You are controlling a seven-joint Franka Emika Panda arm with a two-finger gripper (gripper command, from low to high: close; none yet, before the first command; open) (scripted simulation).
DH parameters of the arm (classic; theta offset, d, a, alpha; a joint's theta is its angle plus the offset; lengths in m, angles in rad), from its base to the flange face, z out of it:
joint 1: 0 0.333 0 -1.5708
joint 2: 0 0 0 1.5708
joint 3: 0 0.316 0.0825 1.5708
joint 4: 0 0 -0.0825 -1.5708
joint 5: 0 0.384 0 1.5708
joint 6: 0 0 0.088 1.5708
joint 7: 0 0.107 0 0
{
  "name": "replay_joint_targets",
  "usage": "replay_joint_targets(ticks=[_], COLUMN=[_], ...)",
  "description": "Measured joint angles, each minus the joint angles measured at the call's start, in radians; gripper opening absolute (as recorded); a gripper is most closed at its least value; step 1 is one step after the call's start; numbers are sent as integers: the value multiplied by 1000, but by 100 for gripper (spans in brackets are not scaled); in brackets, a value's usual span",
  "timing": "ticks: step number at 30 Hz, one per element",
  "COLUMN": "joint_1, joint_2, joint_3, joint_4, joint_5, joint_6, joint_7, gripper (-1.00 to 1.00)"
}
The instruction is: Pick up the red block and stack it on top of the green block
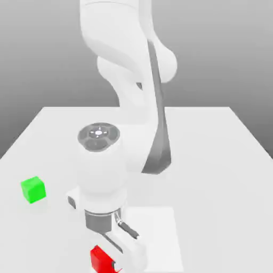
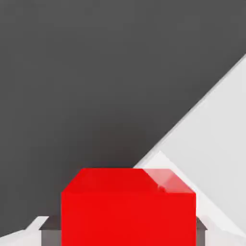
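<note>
Two blocks share the scene, one red (image 1: 100,261) and one green (image 1: 33,190). At the bottom of the exterior view's frame, left of center, the red block sits in the pincer (image 2: 128,231), partly covered by the hand (image 1: 128,253) and running close to the frame's lower edge. Seen from the hand view, the pincer is pinching the red block, with a dark pad (image 2: 51,236) against one side and a second one (image 2: 201,236) against the opposite side. Whether the underside of the red block touches the desk (image 1: 213,160) cannot be told. Over at the exterior view's left, a little below mid-height, the green block rests on the desk, turned slightly askew, with nothing on top of it. It lies well apart from the red block and the pincer. Reaching from the top of the frame, the white arm (image 1: 106,165) bends down through the middle to the hand. A paler four-sided patch (image 1: 152,237) shows on the desk at lower center, just beside the hand. In the hand view, a dark area (image 2: 86,86) meets a pale surface (image 2: 221,144) along a slanting edge beyond the red block.
</note>
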Motion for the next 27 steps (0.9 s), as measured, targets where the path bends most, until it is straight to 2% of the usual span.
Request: replay_joint_targets(ticks=[2,7,12,16,18,24,25,27], joint_1=[0,-25,-180,-427,-482,-497,-503,-503], joint_2=[4,-151,-300,-426,-481,-320,-295,-295], joint_3=[0,12,-141,-242,-275,-262,-252,-252], joint_4=[0,-32,-170,-291,-347,-366,-365,-365], joint_5=[-1,35,43,38,43,145,162,162], joint_6=[2,-121,-136,-138,-133,45,69,69], joint_7=[1,-26,-28,-20,-22,-94,-106,-106], gripper=[-100,-100,-100,-100,-100,-100,100,100])
